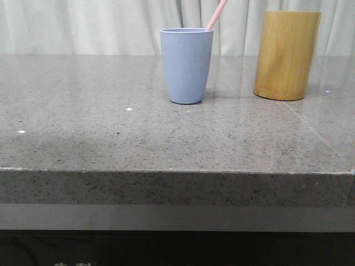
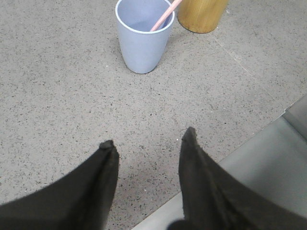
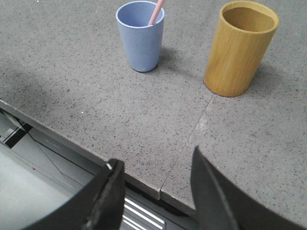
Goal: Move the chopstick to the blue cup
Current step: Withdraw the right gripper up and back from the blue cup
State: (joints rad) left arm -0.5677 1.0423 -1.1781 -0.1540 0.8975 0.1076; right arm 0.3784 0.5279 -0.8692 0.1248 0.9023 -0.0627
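Observation:
The blue cup (image 1: 187,65) stands upright on the grey stone table. A pale pink chopstick (image 1: 217,14) leans out of it over its right rim. The cup (image 2: 142,34) and chopstick (image 2: 163,17) show in the left wrist view, and the cup (image 3: 140,35) and chopstick (image 3: 156,12) in the right wrist view. My left gripper (image 2: 148,140) is open and empty over the table near its front edge. My right gripper (image 3: 156,163) is open and empty above the front edge. Neither gripper shows in the front view.
A taller yellow-brown bamboo cylinder (image 1: 286,54) stands right of the blue cup, apart from it; it looks empty in the right wrist view (image 3: 240,48). The table's front edge (image 1: 177,170) drops to a grey ledge. A seam (image 3: 194,129) crosses the tabletop.

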